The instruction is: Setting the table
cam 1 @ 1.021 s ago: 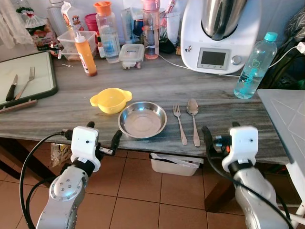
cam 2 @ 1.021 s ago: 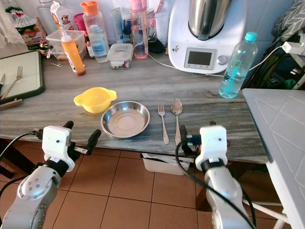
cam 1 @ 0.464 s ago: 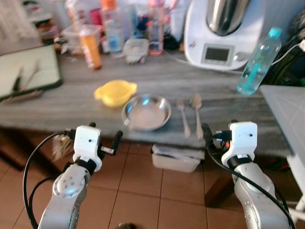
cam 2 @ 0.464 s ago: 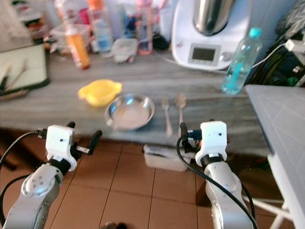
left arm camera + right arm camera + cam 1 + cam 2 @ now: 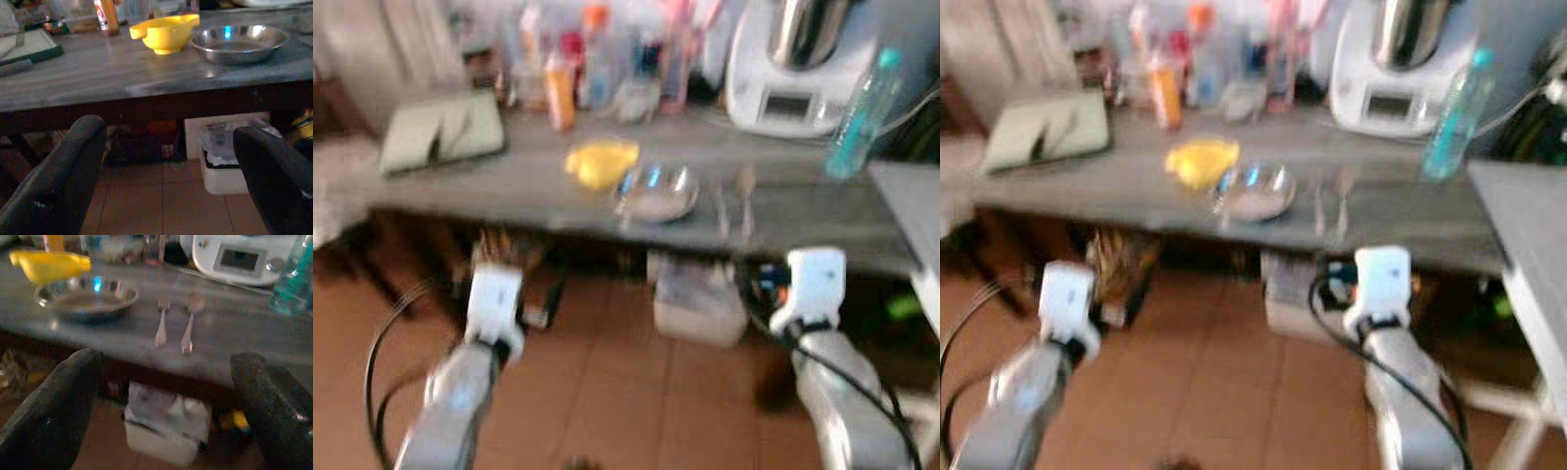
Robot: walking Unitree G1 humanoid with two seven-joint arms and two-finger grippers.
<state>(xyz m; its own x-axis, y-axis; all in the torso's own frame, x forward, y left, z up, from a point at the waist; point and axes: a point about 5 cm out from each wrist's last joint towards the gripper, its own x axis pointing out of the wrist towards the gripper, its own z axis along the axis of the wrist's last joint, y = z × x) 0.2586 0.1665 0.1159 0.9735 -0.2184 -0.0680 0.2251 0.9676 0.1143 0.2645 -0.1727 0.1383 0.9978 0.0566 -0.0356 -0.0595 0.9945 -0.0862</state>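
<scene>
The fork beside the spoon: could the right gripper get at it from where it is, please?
Probably not yet. The right gripper, fingers open, sits above and short of the table edge, with the fork on top further in. Nothing blocks it.

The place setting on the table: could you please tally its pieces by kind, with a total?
Yellow bowl: 1
Steel plate: 1
Fork: 1
Spoon: 1
Total: 4
</scene>
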